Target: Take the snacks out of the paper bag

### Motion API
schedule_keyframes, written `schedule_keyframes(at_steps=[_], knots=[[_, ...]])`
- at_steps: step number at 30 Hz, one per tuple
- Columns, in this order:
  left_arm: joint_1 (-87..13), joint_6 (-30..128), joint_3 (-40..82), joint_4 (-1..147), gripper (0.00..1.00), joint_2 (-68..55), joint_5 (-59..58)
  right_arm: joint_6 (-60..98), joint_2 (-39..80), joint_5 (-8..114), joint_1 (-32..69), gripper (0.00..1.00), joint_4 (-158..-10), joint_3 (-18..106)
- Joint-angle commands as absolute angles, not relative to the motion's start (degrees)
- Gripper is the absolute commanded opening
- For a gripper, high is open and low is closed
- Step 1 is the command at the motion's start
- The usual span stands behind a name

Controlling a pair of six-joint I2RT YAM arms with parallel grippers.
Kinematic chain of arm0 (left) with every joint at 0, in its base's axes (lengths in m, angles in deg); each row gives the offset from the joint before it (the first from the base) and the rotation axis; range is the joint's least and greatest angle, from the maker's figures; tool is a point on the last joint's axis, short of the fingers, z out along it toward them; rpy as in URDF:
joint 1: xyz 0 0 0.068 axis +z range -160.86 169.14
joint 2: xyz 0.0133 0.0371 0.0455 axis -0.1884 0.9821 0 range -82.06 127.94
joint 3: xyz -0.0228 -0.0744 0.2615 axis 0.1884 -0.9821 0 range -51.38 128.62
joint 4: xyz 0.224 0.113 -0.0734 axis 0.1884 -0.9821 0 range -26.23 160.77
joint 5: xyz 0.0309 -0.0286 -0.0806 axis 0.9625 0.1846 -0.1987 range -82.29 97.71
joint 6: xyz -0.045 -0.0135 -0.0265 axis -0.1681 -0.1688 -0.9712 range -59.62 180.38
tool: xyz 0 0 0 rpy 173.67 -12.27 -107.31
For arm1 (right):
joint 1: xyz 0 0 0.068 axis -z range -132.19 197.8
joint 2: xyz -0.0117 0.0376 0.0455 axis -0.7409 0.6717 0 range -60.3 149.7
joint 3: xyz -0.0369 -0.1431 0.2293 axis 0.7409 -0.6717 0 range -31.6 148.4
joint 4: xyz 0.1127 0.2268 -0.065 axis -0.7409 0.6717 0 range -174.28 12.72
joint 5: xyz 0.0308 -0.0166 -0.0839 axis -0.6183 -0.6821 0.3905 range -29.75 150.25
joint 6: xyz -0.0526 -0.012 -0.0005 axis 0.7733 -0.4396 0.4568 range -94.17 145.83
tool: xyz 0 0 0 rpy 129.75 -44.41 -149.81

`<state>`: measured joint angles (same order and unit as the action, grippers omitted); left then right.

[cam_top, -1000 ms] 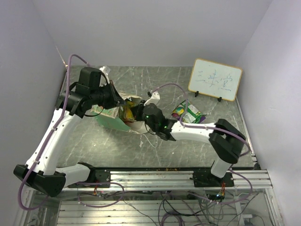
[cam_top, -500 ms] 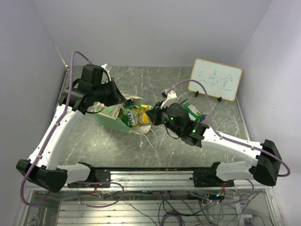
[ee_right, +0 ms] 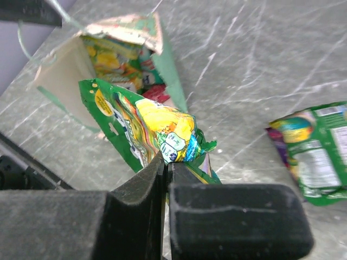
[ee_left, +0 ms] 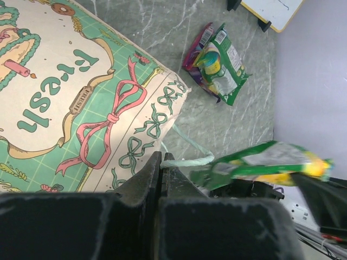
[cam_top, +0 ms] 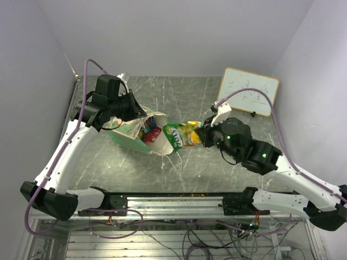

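Note:
The mint-green paper bag [cam_top: 130, 138] lies tilted with its mouth open toward the right; it also shows in the left wrist view [ee_left: 81, 97] and the right wrist view [ee_right: 59, 65]. Several snack packets [cam_top: 149, 132] remain inside it [ee_right: 116, 57]. My left gripper [cam_top: 142, 115] is shut on the bag's pale cord handle [ee_left: 190, 161] at the rim. My right gripper [cam_top: 201, 135] is shut on one end of a green-yellow packet [cam_top: 181, 135], held in the air just outside the bag's mouth [ee_right: 146, 124]. Another green and purple packet [ee_left: 217, 65] lies on the table [ee_right: 314, 151].
A white framed whiteboard [cam_top: 248, 91] stands at the back right. The grey marble tabletop [cam_top: 162, 92] is enclosed by pale walls on three sides. A metal rail [cam_top: 179, 203] with the arm bases runs along the near edge.
My right gripper has pulled the green-yellow packet out of the bag and moved right with it. My left gripper has stayed on the bag's handle, barely moving.

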<state>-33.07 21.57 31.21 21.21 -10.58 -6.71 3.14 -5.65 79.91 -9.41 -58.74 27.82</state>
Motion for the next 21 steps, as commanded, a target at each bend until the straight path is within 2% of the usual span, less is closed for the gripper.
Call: schedule_keyframes(at_steps=[1,5,8,15,21], knots=[[-32.7,22.7,30.1,23.1,0.07,-11.2,-4.4,6.7,-8.4,91.6,-9.2,0.00,-50.3,34.2],[-32.6,23.5,29.6,22.2,0.07,-12.0,-2.9,4.2,-7.0,100.0,-8.1,0.00,-48.3,37.0],[-32.6,23.4,29.0,22.2,0.07,-12.6,-2.9,-0.3,-4.3,99.0,-3.3,0.00,-48.3,38.8],[-32.5,22.8,28.9,21.2,0.07,-13.6,-3.9,-15.2,0.9,74.2,22.4,0.00,-53.4,36.1],[-32.5,23.1,30.8,19.5,0.07,-13.5,-4.7,-25.1,4.0,53.8,40.3,0.00,-63.2,26.7]])
